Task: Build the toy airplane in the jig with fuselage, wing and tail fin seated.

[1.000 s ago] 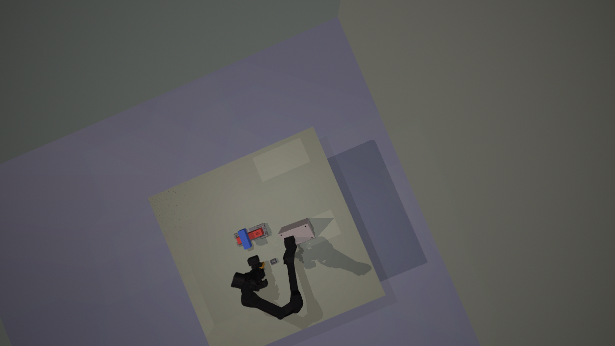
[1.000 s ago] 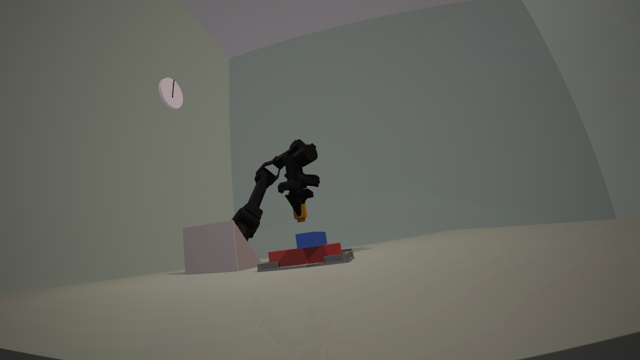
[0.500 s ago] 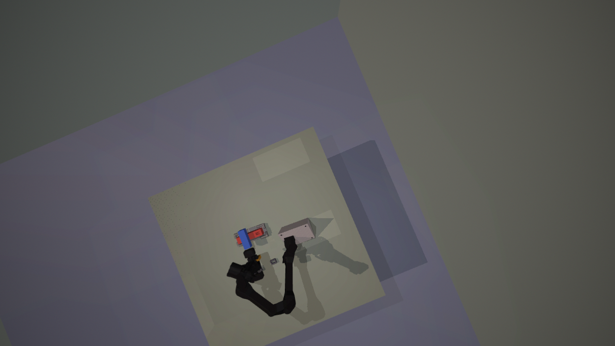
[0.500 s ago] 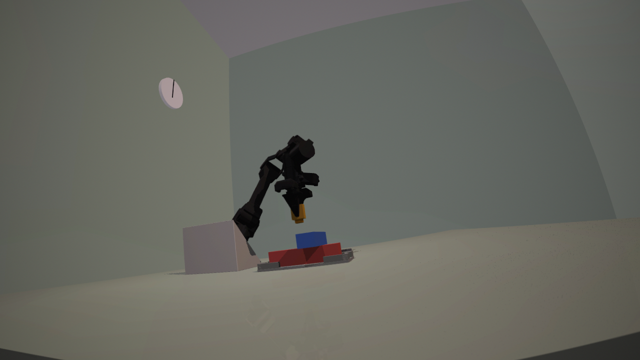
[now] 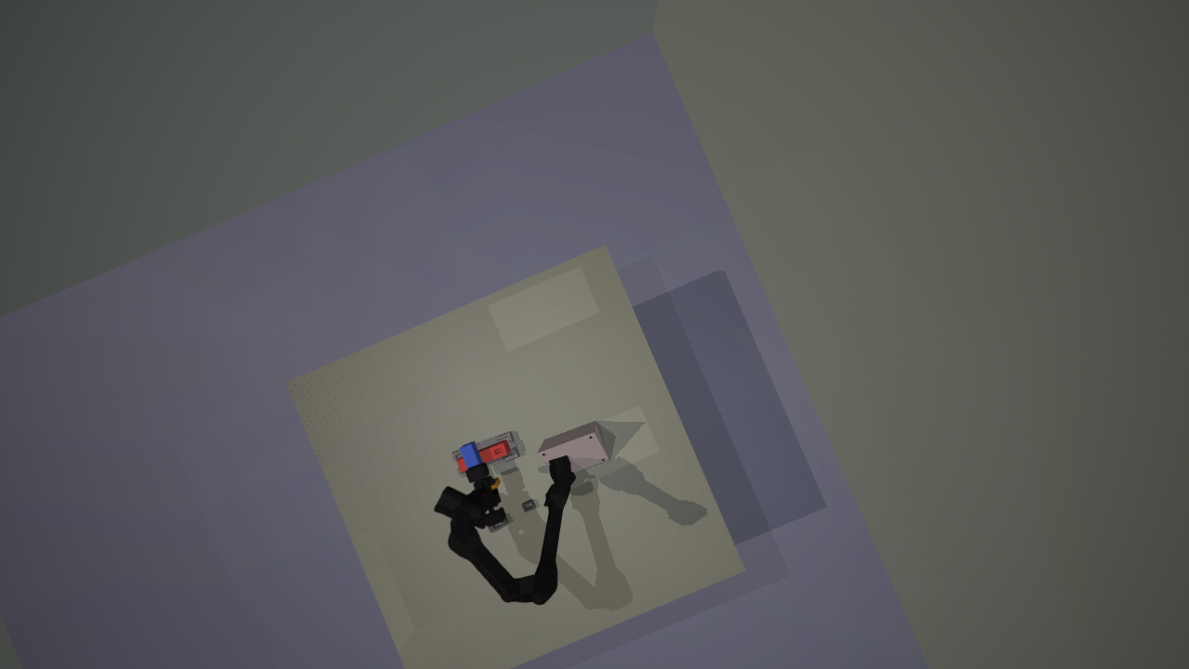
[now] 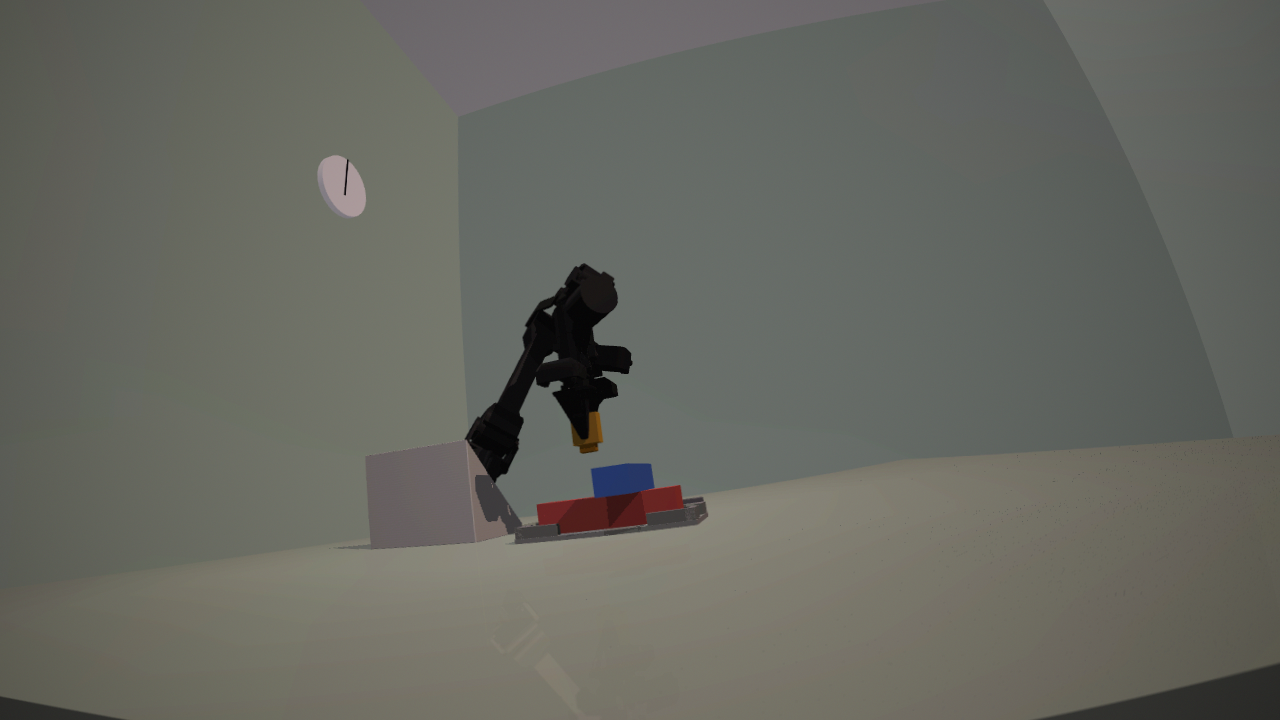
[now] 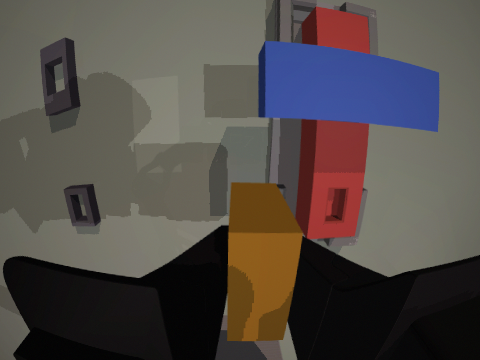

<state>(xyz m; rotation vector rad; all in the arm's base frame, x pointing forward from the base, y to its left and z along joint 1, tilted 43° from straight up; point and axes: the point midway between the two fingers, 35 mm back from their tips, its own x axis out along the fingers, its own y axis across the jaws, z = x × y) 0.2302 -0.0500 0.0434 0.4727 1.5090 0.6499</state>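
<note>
A red fuselage (image 5: 499, 451) (image 6: 608, 511) (image 7: 334, 147) lies in the grey jig (image 5: 512, 438) (image 6: 691, 512) (image 7: 288, 15). A blue wing (image 5: 469, 454) (image 6: 622, 479) (image 7: 347, 87) sits across the fuselage. The open tail socket (image 7: 338, 204) shows on the fuselage's near end. My gripper (image 5: 484, 479) (image 6: 586, 419) (image 7: 252, 236) is shut on the orange tail fin (image 5: 495, 482) (image 6: 589, 434) (image 7: 263, 274). It holds the fin upright in the air, above the jig and a little to the left of the tail socket in the wrist view.
Two small grey empty part holders (image 7: 60, 76) (image 7: 82, 206) (image 5: 528, 505) stand on the table beside the jig. The arm's pale box base (image 5: 578, 445) (image 6: 420, 492) stands close to the jig. The table's edge (image 5: 357, 516) lies well off.
</note>
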